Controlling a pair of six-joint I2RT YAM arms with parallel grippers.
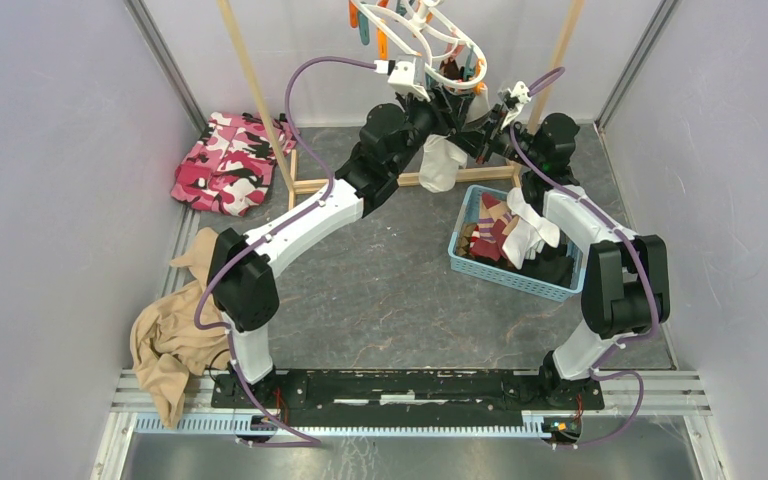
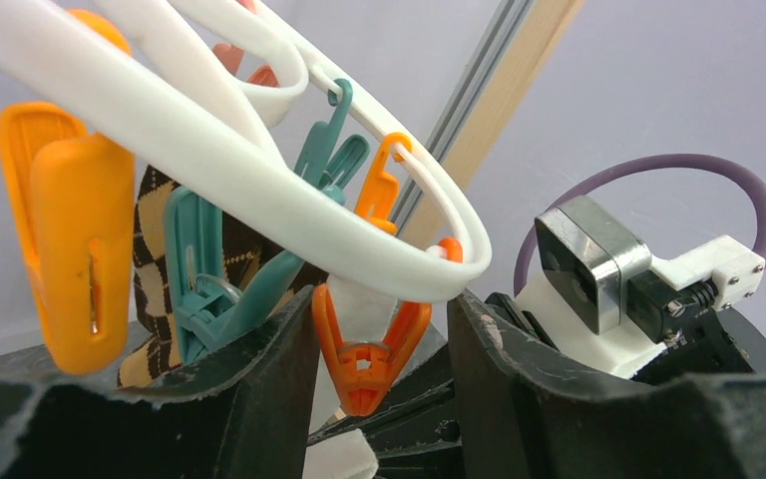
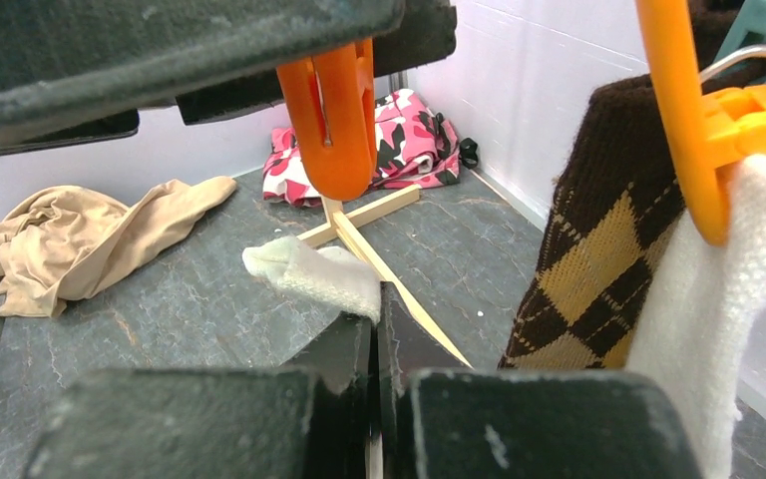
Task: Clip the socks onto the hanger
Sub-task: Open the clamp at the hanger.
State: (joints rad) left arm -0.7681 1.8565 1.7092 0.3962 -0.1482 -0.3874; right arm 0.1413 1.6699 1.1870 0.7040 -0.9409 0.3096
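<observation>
The white hanger hangs at the back with orange and teal clothespins. My left gripper is open, its fingers standing either side of an orange clothespin. The left finger touches the pin; the right finger stands a little off it. My right gripper is shut on a white sock, which it holds up just below that pin. In the top view this sock dangles under both grippers. A brown argyle sock and another white sock hang clipped on the hanger.
A blue basket with several more socks stands by the right arm. The wooden rack frame holds the hanger up. A pink camouflage cloth lies at the back left and a tan garment at the near left.
</observation>
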